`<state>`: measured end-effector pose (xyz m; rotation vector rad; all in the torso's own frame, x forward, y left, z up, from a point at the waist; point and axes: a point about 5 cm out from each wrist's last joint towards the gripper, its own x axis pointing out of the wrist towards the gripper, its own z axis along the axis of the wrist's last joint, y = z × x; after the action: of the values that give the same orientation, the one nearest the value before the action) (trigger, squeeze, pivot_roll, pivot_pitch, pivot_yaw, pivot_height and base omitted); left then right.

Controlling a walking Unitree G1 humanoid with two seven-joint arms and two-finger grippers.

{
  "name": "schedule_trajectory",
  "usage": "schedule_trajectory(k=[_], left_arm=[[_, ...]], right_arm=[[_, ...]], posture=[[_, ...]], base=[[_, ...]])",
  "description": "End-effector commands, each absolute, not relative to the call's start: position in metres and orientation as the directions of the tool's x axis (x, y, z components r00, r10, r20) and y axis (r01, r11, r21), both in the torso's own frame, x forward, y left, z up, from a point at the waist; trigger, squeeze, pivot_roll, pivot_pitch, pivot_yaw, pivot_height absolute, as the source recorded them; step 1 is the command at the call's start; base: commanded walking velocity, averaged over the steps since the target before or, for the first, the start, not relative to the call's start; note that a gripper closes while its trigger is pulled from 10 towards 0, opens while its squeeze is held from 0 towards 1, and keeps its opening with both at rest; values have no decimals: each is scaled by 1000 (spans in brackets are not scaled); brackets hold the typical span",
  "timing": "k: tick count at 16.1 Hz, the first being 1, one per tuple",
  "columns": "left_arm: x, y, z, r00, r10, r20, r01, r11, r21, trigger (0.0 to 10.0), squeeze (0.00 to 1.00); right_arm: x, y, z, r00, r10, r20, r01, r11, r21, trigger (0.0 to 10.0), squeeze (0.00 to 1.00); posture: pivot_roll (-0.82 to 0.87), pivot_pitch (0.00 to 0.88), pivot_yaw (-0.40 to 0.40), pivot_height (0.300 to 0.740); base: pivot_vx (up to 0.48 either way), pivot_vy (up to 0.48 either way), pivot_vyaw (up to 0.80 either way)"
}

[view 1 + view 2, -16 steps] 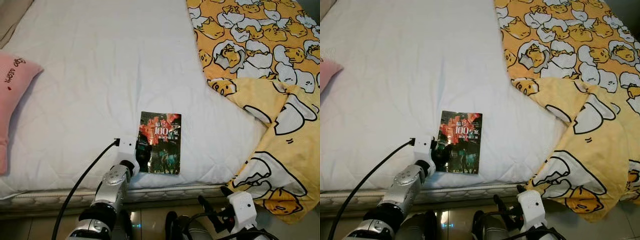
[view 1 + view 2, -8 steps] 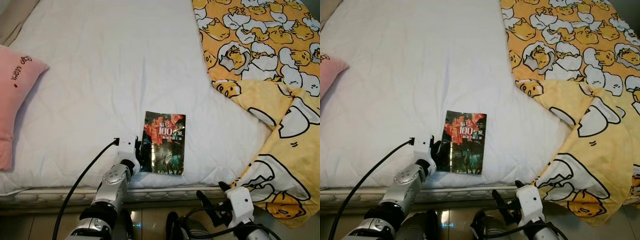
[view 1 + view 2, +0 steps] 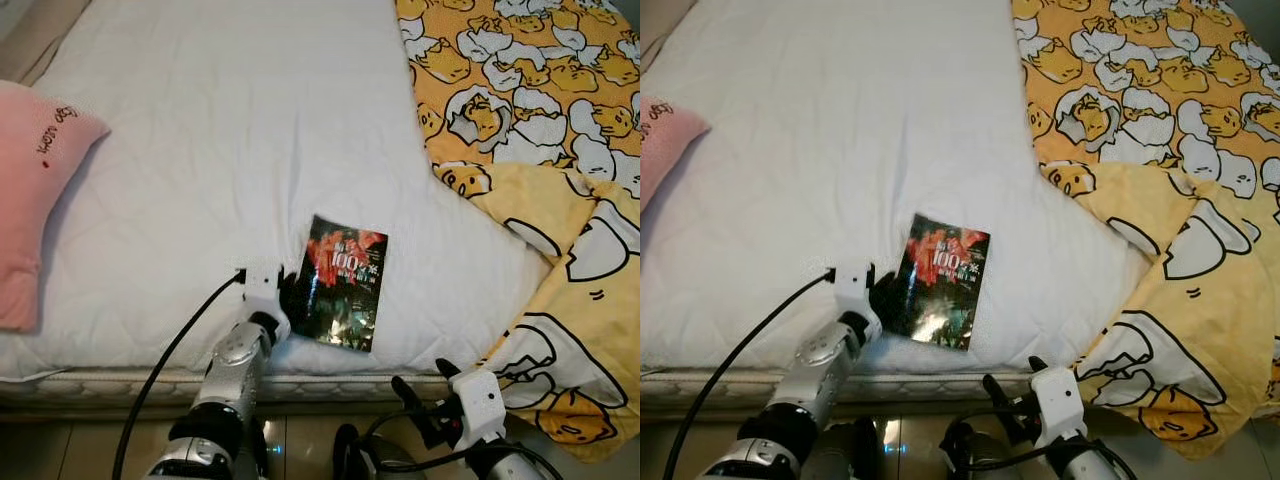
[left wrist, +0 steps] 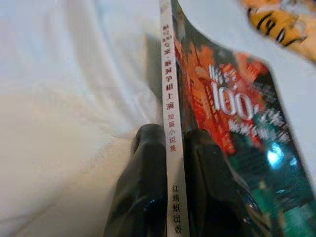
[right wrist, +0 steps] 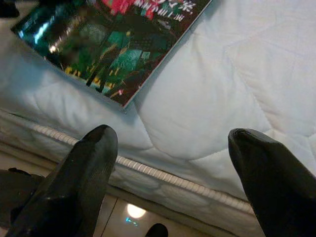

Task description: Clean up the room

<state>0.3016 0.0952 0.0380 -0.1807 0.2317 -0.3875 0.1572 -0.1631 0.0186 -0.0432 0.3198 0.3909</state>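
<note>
Left eye view has the left arm reaching forward and up from the lower edge of the picture onto the bed (image 3: 220,150), its silver forearm angled slightly to the right and a black cable looping off the wrist. The left tool (image 3: 288,300) sits at the near left side of the book (image 3: 343,283), which lies on the white mattress close to the bed's front edge, turned a little clockwise. From the left wrist view the two black fingers (image 4: 143,197) are pinching the book's spine (image 4: 170,148), one finger on the back side and one on the glossy dark cover with its red print and the figure 100; the spine edge looks lifted off the sheet, though how far cannot be judged. The right arm is held low in front of the bed, above mattress level, with the right tool (image 5: 180,163) spread wide and holding nothing, pointing at the mattress edge just under the book's near corner. A yellow patterned duvet (image 3: 540,120) covers the right side of the bed and hangs over its corner. A pink pillow (image 3: 35,190) lies at the left, cut off by the frame
</note>
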Motion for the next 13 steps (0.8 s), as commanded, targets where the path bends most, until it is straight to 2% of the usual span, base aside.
schedule_trajectory(k=[1,6,10,11,12,13], left_arm=[[305,64,62,865,-497,-62,476,855,-204,0,0],[319,66,115,870,-474,134,490,859,-146,0,0],[327,72,125,884,-449,127,462,882,-92,0,0],[324,68,106,869,-494,-7,493,868,-55,9176,0],[317,65,81,846,-515,-141,520,854,-1,10000,0],[312,63,73,837,-520,-173,523,852,-31,10000,0]], right_arm=[[154,-170,15,878,344,-332,-360,933,14,10000,0],[168,-170,17,887,344,-310,-360,933,4,10000,0],[185,-168,22,898,345,-273,-359,933,-3,10000,0],[188,-167,22,898,347,-270,-361,933,-3,10000,0],[188,-166,21,896,351,-273,-365,931,-3,10000,0],[189,-166,19,894,354,-276,-369,930,-3,10000,0]], posture=[[-90,210,-121,740],[-74,173,-113,740],[-53,128,-111,740],[-48,116,-112,740],[-49,113,-114,740],[-53,110,-113,740]], base=[[0,0,0],[0,0,0],[0,0,0],[0,0,0],[0,0,0],[0,0,0]])
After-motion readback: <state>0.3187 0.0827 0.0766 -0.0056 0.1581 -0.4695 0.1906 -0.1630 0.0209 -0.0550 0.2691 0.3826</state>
